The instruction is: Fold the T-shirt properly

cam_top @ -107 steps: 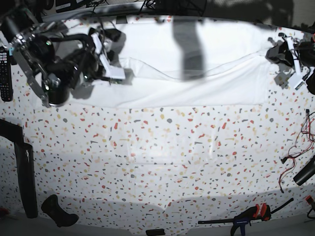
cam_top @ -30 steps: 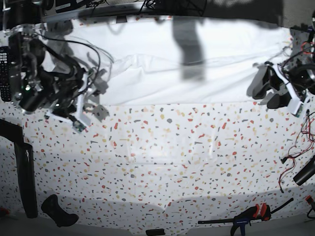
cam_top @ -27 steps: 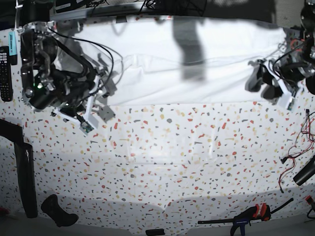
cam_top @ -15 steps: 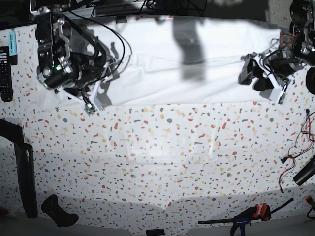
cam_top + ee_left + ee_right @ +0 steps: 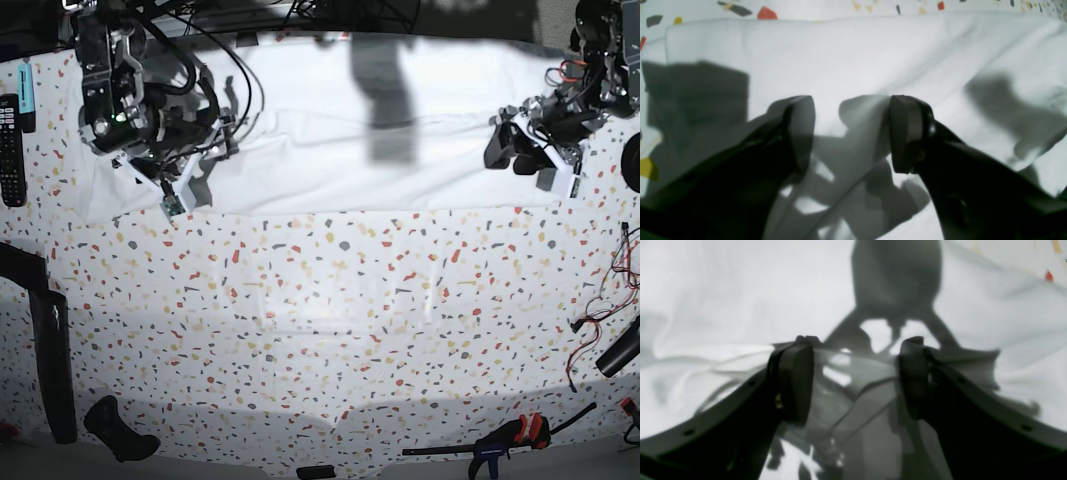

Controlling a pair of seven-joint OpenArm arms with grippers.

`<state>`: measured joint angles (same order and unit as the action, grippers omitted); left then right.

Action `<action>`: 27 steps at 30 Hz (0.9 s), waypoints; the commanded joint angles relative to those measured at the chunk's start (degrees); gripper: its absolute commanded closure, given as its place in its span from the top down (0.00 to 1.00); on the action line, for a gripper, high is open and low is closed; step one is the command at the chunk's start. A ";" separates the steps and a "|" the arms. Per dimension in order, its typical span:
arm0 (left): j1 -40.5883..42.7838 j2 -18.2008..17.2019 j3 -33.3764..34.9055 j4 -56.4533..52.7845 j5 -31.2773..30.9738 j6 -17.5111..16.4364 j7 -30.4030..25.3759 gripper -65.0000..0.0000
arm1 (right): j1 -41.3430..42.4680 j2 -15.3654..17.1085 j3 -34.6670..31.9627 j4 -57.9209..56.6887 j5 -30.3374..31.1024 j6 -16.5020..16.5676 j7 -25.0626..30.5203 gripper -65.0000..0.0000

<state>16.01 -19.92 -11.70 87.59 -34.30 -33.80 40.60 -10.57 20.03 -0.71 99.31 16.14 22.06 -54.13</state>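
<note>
Left end effector [image 5: 851, 133] open above T-shirt [image 5: 853, 60], right end effector [image 5: 855, 376] likewise

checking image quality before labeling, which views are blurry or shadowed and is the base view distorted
Base view: fisheye bend at the table edges, sharp overall, a dark shadow band across the T-shirt. Left wrist view: left gripper soft and out of focus, its shadow cast on the cloth. Right wrist view: blurriest, right gripper dark and soft, grey shadows over the white fabric.

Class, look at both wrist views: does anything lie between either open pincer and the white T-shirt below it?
Nothing visible does. The left pincer and right pincer both stand open directly over bare T-shirt fabric, with only shadows between.
</note>
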 commanded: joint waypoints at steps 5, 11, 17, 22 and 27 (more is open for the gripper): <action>-1.90 0.24 -0.11 -0.02 4.83 0.44 3.15 0.52 | 2.75 0.44 0.07 -6.91 -1.18 -0.48 0.15 0.61; -2.08 0.24 1.86 -0.94 12.39 4.57 1.01 0.49 | 5.33 0.42 0.07 -10.82 -1.16 -0.48 0.52 0.61; -6.73 0.24 11.50 -8.76 17.00 9.18 -0.96 0.49 | 5.31 -0.46 0.07 -10.84 -0.98 -0.48 0.17 0.61; -14.64 0.22 20.94 -17.38 21.90 14.43 -1.38 0.49 | 5.31 -2.08 0.07 -10.84 -1.03 -0.46 0.39 0.61; -20.06 0.20 23.39 -20.31 23.80 15.43 -0.42 0.49 | 5.33 -2.38 0.07 -10.84 -1.22 -0.48 2.05 0.61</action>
<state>-5.63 -19.79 10.92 69.84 -13.91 -19.70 29.80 -4.93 17.74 -0.40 89.30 15.11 22.02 -49.47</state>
